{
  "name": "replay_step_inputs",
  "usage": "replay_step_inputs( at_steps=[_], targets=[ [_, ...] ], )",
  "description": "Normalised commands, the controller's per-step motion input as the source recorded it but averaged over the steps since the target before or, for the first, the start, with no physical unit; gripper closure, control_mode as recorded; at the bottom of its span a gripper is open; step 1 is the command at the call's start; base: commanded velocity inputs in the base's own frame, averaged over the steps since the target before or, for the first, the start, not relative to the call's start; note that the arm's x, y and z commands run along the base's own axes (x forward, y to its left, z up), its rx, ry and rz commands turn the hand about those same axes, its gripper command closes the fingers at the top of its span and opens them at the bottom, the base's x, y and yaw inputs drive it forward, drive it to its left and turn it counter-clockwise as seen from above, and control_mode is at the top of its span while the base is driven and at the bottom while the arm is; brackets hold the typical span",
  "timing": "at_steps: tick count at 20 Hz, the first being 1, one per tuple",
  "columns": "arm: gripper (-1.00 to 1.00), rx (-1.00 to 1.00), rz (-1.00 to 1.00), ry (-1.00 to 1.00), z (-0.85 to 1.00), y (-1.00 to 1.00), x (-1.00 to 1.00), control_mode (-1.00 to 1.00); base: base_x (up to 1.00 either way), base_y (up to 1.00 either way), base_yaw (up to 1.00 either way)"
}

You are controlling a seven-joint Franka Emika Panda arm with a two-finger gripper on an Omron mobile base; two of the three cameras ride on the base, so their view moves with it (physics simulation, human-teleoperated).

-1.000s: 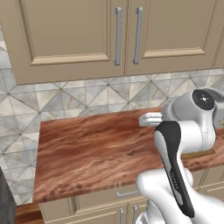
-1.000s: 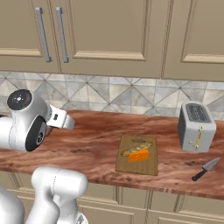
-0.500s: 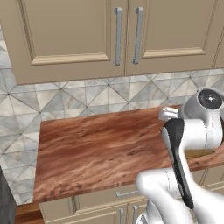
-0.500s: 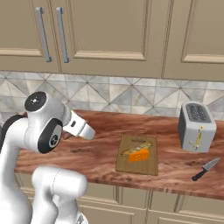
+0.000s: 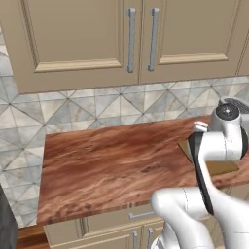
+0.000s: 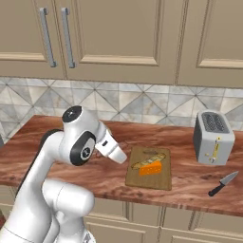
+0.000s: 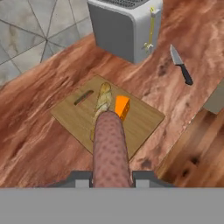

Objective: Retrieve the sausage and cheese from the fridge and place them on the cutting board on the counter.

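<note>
— The reddish-brown wood-grain bench (image 6: 190, 175): glossy?
— Softly sheened. The thin tan wooden cutting board (image 7: 140, 124) beside the smooth grey metal toaster (image 7: 124, 26) looks matt.
— The reddish-brown cylindrical sausage (image 7: 110, 151)?
— Matt, faintly mottled.

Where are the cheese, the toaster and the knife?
cheese (image 6: 152, 168): right base view, on the orange wedge's front face, on the cutting board.
toaster (image 6: 213, 138): right base view, on its grey side wall.
knife (image 7: 180, 64): hand view, where its blade meets the dark handle.

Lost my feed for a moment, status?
Gripper shut on sausage, above cutting board. Cheese on board beside a baguette. Nothing blocking.
</note>
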Motion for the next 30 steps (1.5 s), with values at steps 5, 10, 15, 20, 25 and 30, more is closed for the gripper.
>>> replay_step_inputs(
  at_steps=[5,10,15,20,25,30],
  targets=[
    [1.00,0.02,-0.11,0.16,-0.53,-0.17,0.60,-1.00,0.00,0.00,0.00],
    [1.00,0.06,0.00,0.00,-0.34,0.05,0.42,-1.00,0.00,0.00,0.00],
    [1.00,0.08,0.00,0.00,-0.52,-0.06,0.51,-1.00,0.00,0.00,0.00],
    [1.00,0.04,0.00,0.00,-0.39,-0.02,0.77,-1.00,0.00,0.00,0.00],
    [1.00,0.07,0.00,0.02,-0.01,-0.21,0.51,-1.00,0.00,0.00,0.00],
    [1.00,0.03,0.00,0.02,-0.08,-0.55,0.21,-1.00,0.00,0.00,0.00]
  ],
)
